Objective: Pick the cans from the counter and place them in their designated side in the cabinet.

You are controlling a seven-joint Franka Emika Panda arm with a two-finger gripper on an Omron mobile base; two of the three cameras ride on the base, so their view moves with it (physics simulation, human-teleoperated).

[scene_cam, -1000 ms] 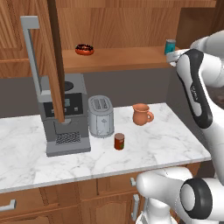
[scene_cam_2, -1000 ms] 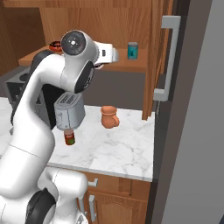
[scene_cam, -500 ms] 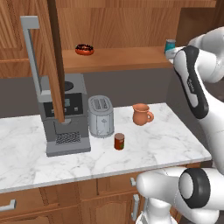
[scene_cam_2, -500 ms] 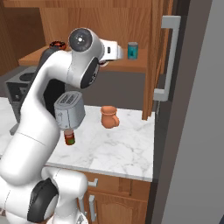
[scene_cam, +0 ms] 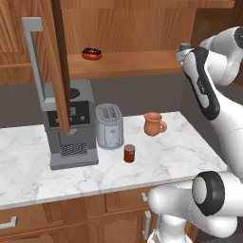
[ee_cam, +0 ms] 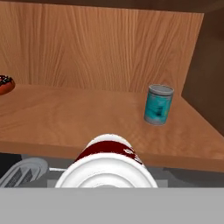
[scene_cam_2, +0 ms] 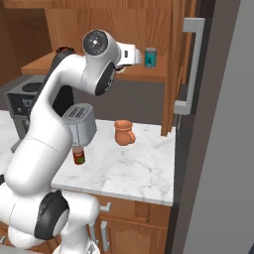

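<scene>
The white can with dark red bands [ee_cam: 109, 164] sits right at the camera in the hand view, lying end-on, and the gripper [scene_cam_2: 133, 54] is closed around it up at shelf height. Its bottom faces the cabinet shelf [ee_cam: 87, 127], just short of the front edge, so it is carried but not yet set down. The teal can [ee_cam: 158, 105] stands upright on the right part of that shelf, near the side wall, and a donut [scene_cam: 91, 53] rests far over on the left part. The reddish-brown can [scene_cam: 129, 153] is down on the counter [scene_cam: 156, 161], just in front of the toaster [scene_cam: 109, 126] and well apart from the mug [scene_cam: 154, 124] (so that one is untouched). By my reading the task is under halfway: one can lifted and awaiting placement, the other not yet picked
</scene>
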